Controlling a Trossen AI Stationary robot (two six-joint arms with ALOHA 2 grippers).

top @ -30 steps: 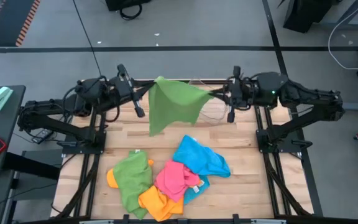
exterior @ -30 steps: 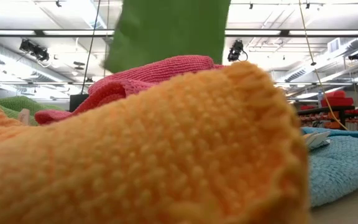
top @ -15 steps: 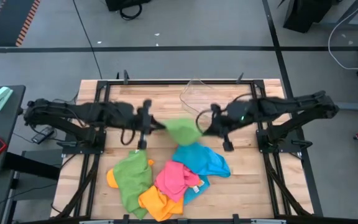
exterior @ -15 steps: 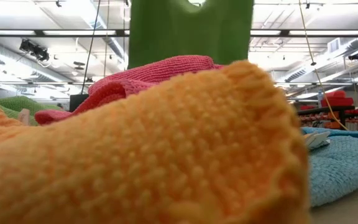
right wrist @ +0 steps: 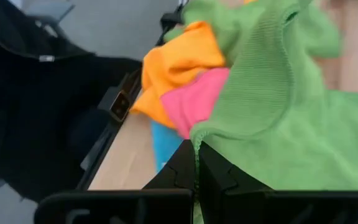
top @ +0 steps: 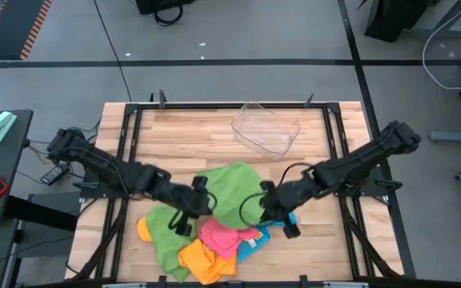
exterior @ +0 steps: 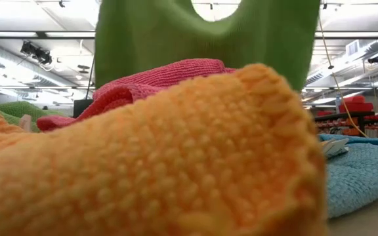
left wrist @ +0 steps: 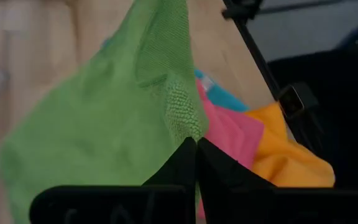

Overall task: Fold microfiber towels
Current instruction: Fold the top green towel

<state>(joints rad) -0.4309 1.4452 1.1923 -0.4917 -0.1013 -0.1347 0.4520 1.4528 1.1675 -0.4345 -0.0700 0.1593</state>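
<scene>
A green microfiber towel (top: 230, 190) hangs slack between my two grippers above the middle of the table. My left gripper (top: 202, 194) is shut on its left corner and my right gripper (top: 263, 198) on its right corner. In the low view the towel (exterior: 169, 39) hangs behind the pile, its top edge sagging in the middle. Toward the near edge lies a pile of towels: green (top: 166, 234), pink (top: 226, 232), orange (top: 201, 260) and sky blue (top: 277, 214). My left gripper pinches a corner of the green towel (left wrist: 188, 126) between its two shut fingers. The fingers slant downward from the table's left. The cloth spreads away from them, slack. My right gripper pinches the opposite top corner (right wrist: 205, 132) between its shut fingers, slanting down from the table's right. The cloth bunches in a fold at the fingers and falls away loosely.
A clear plastic tray (top: 266, 128) stands at the far right of the wooden table (top: 174, 136). The towel pile fills the near middle. Black frame rails (top: 126, 160) run along both sides. Bare wood lies between the tray and the held towel.
Both grippers have come down from the far edge toward the near edge, tipping downward and drawing closer together. The green towel, which hung spread out and high between them, has come along and now droops slack just behind the pile.
</scene>
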